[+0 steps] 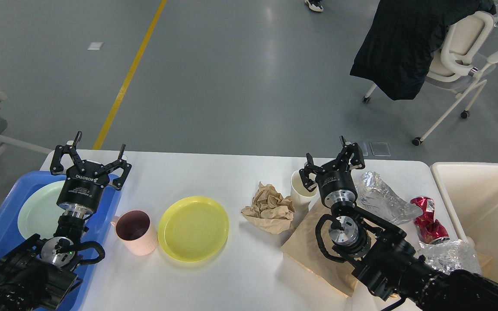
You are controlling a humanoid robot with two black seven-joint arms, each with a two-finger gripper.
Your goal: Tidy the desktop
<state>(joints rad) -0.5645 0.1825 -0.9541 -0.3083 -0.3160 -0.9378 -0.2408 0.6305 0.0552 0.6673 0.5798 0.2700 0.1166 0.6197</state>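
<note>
The white desktop (231, 276) fills the lower view. On it stand a pink mug (134, 233), a yellow plate (193, 228), a crumpled brown paper ball (269, 207), a white paper cup (299, 190), a flat brown paper bag (307, 248), crumpled foil (381, 198), a crushed red can (428, 220) and more foil (448, 255). My left gripper (97, 149) is open and empty above the blue tray's far edge. Beside the white cup, my right gripper (329, 157) also stands open, holding nothing.
A blue tray (2, 224) at the left holds a pale green plate (37, 211). A cream bin (486, 207) stands off the right edge. A white chair with a black coat (404, 43) stands on the grey floor beyond.
</note>
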